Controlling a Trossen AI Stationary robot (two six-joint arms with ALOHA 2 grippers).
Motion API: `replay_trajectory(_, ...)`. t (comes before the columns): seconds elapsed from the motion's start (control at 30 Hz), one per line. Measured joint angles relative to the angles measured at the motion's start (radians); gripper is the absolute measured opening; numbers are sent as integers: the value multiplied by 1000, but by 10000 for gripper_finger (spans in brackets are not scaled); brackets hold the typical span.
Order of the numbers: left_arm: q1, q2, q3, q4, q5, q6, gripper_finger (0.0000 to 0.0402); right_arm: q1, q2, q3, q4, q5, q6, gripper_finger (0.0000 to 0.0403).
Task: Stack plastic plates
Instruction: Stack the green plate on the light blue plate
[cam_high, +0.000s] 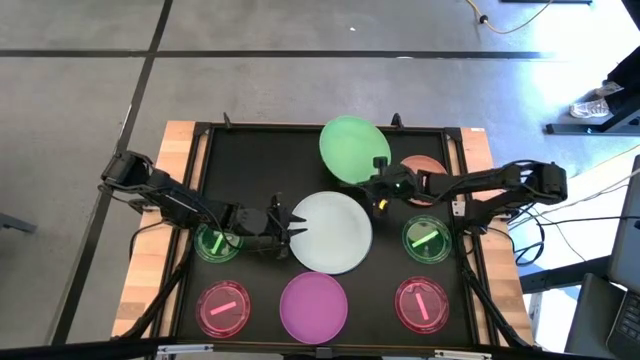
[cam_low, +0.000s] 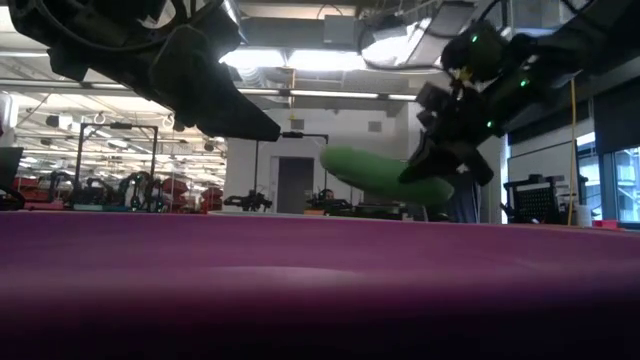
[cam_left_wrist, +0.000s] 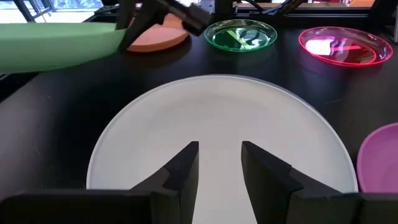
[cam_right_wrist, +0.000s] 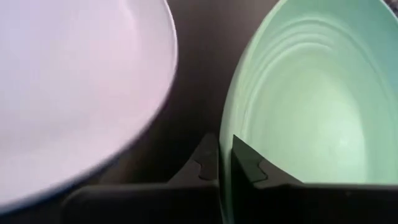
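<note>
The right gripper (cam_high: 381, 186) pinched the rim of the green plate (cam_high: 352, 149) — apparently lifted and tilted above the mat's far side, beside the white plate (cam_high: 328, 232). The left gripper (cam_high: 291, 224) hovered at the white plate's edge, fingers (cam_left_wrist: 184, 165) parted — holding nothing.

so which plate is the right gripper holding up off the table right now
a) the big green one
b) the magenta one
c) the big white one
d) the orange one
a: the right gripper is shut on the rim of the big green plate, which the low view shows tilted and lifted off the table, while the white plate lies flat in front of the open left gripper.
</note>
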Motion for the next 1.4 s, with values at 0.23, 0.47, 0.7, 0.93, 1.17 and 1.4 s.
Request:
replay_trajectory(0.23,0,0,0,0,0,0,114,132,-60,0,2,-47,-14,1)
replay_trajectory(0.47,0,0,0,0,0,0,114,271,-61,0,11,-61,-7,2)
replay_trajectory(0.7,0,-1,0,0,0,0,114,398,-61,0,20,-84,50,2)
replay_trajectory(0.93,-1,-20,0,10,-22,-3,114,489,-61,0,21,-122,121,2)
replay_trajectory(1.17,-2,-77,-1,-20,-23,-7,114,521,-61,0,28,-114,144,2)
replay_trajectory(1.4,-4,-116,-1,-20,-36,-16,114,521,-61,0,30,-119,146,2)
